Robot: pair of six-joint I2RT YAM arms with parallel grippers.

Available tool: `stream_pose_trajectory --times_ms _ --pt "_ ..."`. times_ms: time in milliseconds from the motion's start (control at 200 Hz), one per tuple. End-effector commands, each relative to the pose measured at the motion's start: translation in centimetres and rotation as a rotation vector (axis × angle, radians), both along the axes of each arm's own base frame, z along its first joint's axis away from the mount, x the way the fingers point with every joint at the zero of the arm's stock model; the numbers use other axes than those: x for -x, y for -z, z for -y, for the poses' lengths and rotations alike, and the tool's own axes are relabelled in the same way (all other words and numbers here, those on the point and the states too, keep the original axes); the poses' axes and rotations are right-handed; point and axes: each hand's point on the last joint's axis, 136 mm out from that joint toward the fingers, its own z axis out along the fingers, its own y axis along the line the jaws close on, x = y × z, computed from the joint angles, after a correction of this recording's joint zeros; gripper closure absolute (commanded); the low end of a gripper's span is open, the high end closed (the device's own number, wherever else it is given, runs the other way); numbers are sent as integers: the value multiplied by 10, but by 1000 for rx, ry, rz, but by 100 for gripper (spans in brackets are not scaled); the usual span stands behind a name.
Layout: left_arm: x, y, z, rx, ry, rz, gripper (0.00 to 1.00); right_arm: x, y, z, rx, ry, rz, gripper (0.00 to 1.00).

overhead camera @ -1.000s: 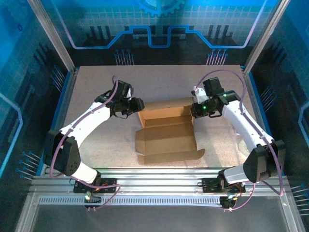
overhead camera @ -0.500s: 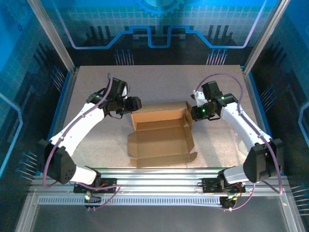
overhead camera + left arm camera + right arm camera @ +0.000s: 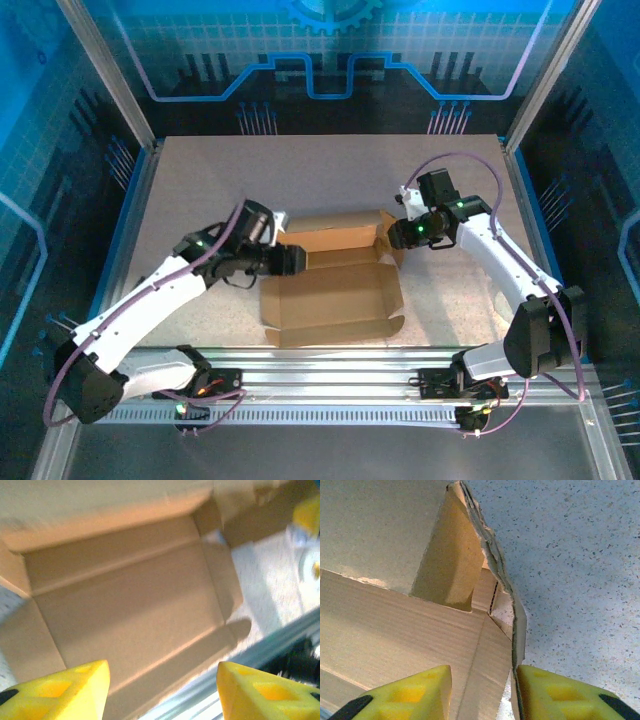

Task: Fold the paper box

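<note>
Left arm has swung inward since the earlier frame. The left gripper (image 3: pixel 293 260) now sits at the left edge of the paper box (image 3: pixel 335 290), its fingers (image 3: pixel 75 690) spread with nothing between them. The box lies mid-table (image 3: pixel 200 180), barely shifted. The right gripper (image 3: pixel 391 236) stays at the far right corner, released, straddling the raised side flap (image 3: pixel 452 560) (no pinch that I can see). Left wrist view is blurred. From above, the left wrist hides the box's left rear corner.

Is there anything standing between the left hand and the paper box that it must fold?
Nothing visible stands between them. The left hand is open at the left edge of the paper box, and its wrist view shows bare cardboard directly ahead of it.
</note>
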Motion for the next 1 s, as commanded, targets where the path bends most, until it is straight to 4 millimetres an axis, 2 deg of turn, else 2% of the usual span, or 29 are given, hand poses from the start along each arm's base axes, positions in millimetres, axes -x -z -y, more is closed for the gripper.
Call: stream_pose_trajectory --times_ms 0,140,280,485,746,801,996 --pt "20 17 19 28 75 -10 41 0 -1 -5 -6 -17 8 58" --pt "43 50 44 -35 147 -46 44 -1 0 -4 3 -18 7 58" --pt "58 78 63 -84 185 -53 44 -1 2 -2 9 -18 0 59" --pt "71 114 78 -130 211 -93 48 2 11 1 31 -10 -24 63" --pt "75 138 85 -190 205 -135 52 4 16 6 54 8 -37 71" --pt "77 141 88 -186 210 -149 52 4 17 6 59 12 -41 76" --pt "95 150 98 -184 252 -199 56 -2 10 9 62 32 -29 79"
